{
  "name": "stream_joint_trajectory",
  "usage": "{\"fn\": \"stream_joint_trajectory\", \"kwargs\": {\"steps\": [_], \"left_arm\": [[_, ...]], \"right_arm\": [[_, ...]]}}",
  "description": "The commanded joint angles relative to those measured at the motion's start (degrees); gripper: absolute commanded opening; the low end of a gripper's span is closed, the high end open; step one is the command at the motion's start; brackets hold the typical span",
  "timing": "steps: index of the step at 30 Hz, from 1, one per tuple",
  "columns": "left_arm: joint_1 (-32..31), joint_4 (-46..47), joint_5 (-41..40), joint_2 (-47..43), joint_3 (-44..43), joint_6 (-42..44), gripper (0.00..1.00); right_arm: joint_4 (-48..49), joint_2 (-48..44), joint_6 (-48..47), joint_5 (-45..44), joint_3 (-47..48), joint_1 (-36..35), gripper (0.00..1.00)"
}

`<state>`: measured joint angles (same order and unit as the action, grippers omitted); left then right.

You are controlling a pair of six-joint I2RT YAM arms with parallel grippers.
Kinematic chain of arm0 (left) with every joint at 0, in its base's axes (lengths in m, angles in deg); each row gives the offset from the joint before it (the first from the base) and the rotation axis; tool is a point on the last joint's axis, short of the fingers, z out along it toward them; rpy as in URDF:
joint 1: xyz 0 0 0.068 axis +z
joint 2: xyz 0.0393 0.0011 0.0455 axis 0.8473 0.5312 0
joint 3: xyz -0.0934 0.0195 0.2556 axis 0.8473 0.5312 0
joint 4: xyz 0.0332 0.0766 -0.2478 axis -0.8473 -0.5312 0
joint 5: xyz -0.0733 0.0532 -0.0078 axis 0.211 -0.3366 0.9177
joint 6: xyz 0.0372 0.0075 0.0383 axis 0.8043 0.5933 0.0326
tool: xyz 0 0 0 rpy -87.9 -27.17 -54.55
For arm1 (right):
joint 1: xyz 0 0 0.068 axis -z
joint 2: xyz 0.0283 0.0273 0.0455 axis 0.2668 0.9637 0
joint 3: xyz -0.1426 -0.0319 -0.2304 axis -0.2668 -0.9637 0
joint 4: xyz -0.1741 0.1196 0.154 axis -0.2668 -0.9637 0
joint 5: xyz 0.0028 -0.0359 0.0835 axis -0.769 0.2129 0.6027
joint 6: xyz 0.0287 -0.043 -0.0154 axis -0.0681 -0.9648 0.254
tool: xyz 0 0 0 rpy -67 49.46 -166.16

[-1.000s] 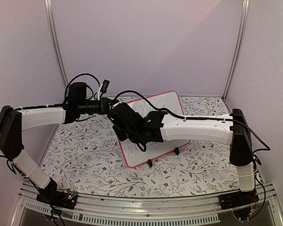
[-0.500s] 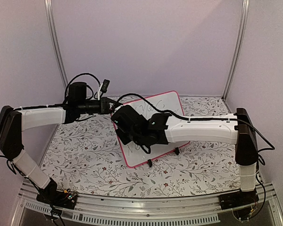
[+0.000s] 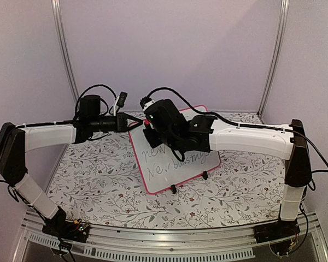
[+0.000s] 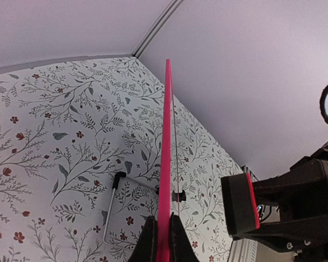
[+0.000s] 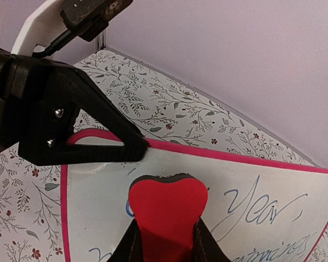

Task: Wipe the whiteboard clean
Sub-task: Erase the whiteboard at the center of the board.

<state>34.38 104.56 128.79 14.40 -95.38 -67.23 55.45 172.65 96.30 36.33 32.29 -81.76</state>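
The whiteboard (image 3: 175,166) stands tilted on the floral table, pink-rimmed, with dark handwriting across its face. My left gripper (image 3: 135,124) is shut on its upper left corner. In the left wrist view the pink rim (image 4: 167,136) runs edge-on between that gripper's (image 4: 163,240) pads. My right gripper (image 3: 149,125) is shut on a red eraser (image 5: 167,210), whose dark felt side faces the board (image 5: 251,180) near that same corner. The eraser (image 4: 238,204) hangs close beside the board's face. Whether felt touches the board I cannot tell.
Black clip feet (image 3: 174,189) and a wire stand (image 4: 112,202) prop the board. The floral cloth (image 3: 98,180) covers the table. Purple walls and metal posts (image 3: 64,49) close in the back and sides. The left gripper's black finger (image 5: 98,125) lies just above the eraser.
My right arm has moved a short way up and slightly right, staying by the board's top left corner, uncovering the handwriting. The left arm and the board have stayed still.
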Motion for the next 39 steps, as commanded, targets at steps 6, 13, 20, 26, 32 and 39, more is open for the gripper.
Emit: {"fn": "stream_joint_trajectory", "kwargs": {"steps": [6,13,20,26,32,39], "left_arm": [[-1.1,2.0,0.9,-1.2,-0.3,0.4,0.00],[-0.9,2.1,1.1,-1.2,-0.3,0.3,0.00],[-0.8,2.3,1.3,-1.2,-0.4,0.1,0.00],[-0.7,2.3,1.3,-1.2,-0.4,0.0,0.00],[-0.5,2.5,1.5,-1.2,-0.3,-0.2,0.00],[-0.5,2.6,1.6,-1.1,-0.2,-0.4,0.00]], "right_arm": [[0.4,4.1,-1.6,-1.1,5.7,0.9,0.00],[-0.4,6.9,-2.2,-1.8,7.9,1.7,0.00],[-1.7,8.0,-0.8,-2.4,7.5,2.5,0.00],[-2.3,8.2,-0.4,-2.9,7.0,2.6,0.00],[-2.1,6.8,0.7,-3.0,4.4,2.6,0.00],[-1.4,7.4,1.3,0.9,4.5,2.6,0.00]]}}
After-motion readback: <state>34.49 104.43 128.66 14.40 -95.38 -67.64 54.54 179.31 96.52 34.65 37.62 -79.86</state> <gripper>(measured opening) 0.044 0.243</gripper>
